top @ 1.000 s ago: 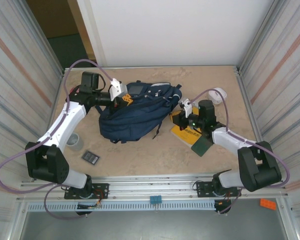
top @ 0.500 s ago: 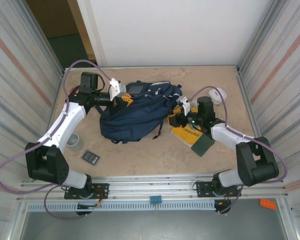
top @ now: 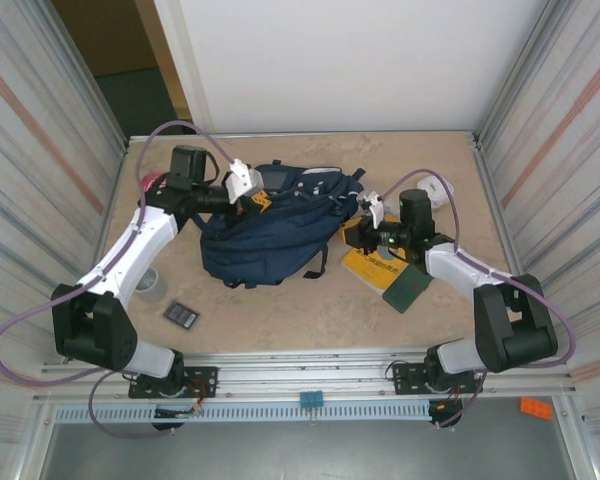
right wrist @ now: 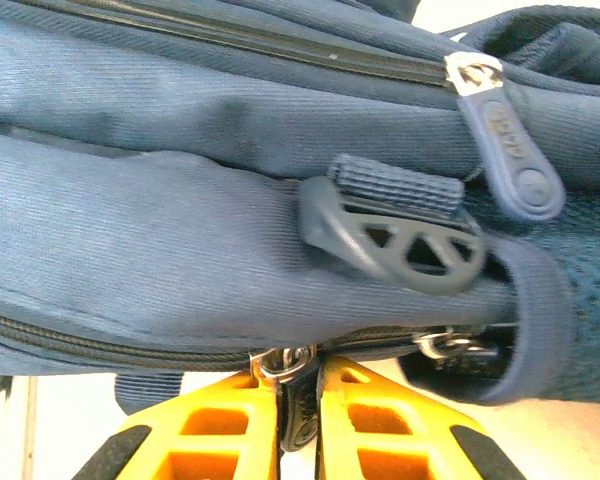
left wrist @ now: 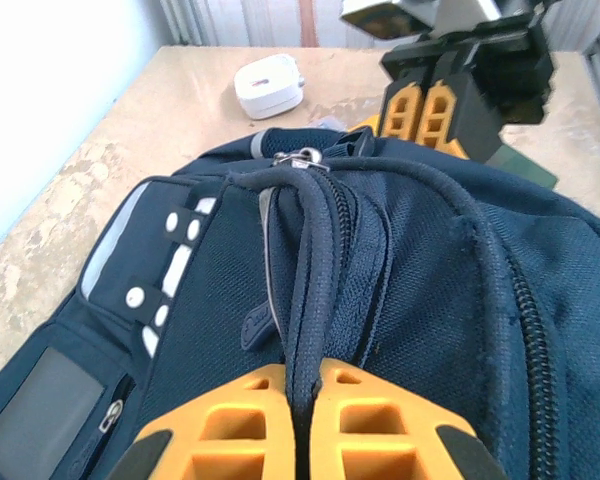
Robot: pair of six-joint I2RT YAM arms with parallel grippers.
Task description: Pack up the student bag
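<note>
The student bag (top: 275, 228), a navy-blue backpack, lies on its side in the middle of the table. My left gripper (top: 256, 199) is at its upper left end, and its orange fingers (left wrist: 230, 425) are shut on the dark fabric edge beside a zipper of the bag (left wrist: 430, 270). My right gripper (top: 359, 232) is at the bag's right end. There its orange fingers (right wrist: 370, 425) are shut on a dark zipper pull (right wrist: 302, 418), just below the metal slider (right wrist: 280, 362). A grey buckle (right wrist: 395, 235) and a second zipper pull (right wrist: 508, 140) sit above on the bag (right wrist: 160, 240).
A yellow book (top: 368, 266) and a dark green notebook (top: 406, 291) lie under my right arm. A white box (top: 436, 190) sits at the back right. A grey cup (top: 148, 283) and a dark flat device (top: 180, 314) lie at the front left.
My right gripper barely moved at the bag's right end, and now clamps a zipper pull. My left gripper shifted slightly right, still holding the fabric edge.
</note>
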